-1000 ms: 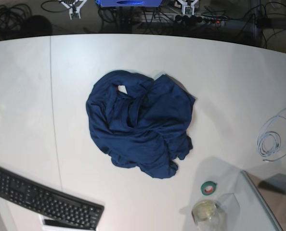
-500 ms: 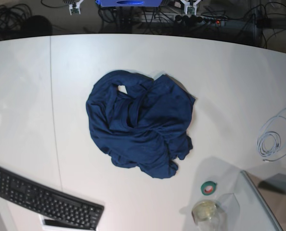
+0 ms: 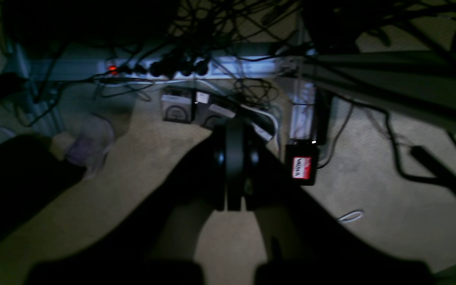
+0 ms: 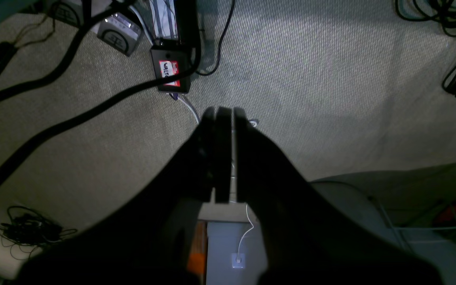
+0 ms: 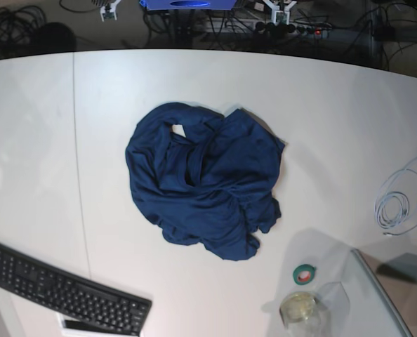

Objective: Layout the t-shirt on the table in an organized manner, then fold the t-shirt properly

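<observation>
Plainly, a crumpled shirt, and both arms parked off the bench.

Nearest in the base view, low in the frame, a keyboard point(image 5: 64, 291), a green tape roll point(image 5: 305, 274) and a small jar point(image 5: 298, 307) sit on the bench point(image 5: 335, 119); a sweeping spread could knock them. Mid-frame, the t-shirt point(image 5: 203, 188) lies bunched with layers twisted over each other, so a blind pinch would likely catch several plies and drag the heap instead of opening it. At right, a coiled cable point(image 5: 394, 207) could snag a hem. Farthest, the left gripper point(image 3: 234, 166) and right gripper point(image 4: 222, 152) hang over the floor, fingers closed on nothing; they must open before any descent.
</observation>
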Tool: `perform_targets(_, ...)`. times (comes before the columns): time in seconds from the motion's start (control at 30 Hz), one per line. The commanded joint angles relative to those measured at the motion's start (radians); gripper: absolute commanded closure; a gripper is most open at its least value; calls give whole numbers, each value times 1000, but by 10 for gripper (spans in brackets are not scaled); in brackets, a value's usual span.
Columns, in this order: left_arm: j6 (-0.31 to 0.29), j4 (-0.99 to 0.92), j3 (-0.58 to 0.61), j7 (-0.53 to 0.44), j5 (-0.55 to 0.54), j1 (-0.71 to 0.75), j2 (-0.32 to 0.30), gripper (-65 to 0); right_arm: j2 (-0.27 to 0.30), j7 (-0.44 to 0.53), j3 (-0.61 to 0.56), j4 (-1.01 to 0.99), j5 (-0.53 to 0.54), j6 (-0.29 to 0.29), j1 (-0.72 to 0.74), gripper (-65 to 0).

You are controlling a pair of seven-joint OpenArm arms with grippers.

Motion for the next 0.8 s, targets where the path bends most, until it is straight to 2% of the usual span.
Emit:
perform_targets(0.0, 4, 0, 2, -12, 2, 14, -15, 0, -1, 3, 3, 4, 3, 4, -14, -8)
perform_targets(0.1, 4, 3, 2, -16, 2, 31, -25, 0, -3, 4, 3, 25, 3, 4, -44, -6)
perform_targets(0.2, 4, 99, 2, -18, 2, 95, -45, 0, -3, 4, 4, 210, 3, 3, -169, -6)
perform_targets(0.27, 4, 215, 2, -18, 2, 167, -47, 0, -1, -13, 4, 381, 3, 3, -268, -6)
perform_targets(0.4, 4, 482, 0, -18, -9, 334, -61, 0, 0, -126, 4, 731, 3, 3, -457, -6)
perform_targets(0.53, 4, 751, -12, -18, -10, 486, -78, 0, -3, -152, 4, 1010, 3, 3, -597, -6)
perform_targets(0.67, 4, 1015, -21, -18, -14, 615, -114, 0, -3, -152, 3, 1248, 2, 3, -663, -6)
perform_targets(0.77, 4, 1186, -96, -13, -14, 680, -116, 0, -1, -168, 3, 1391, 0, 3, -669, -6)
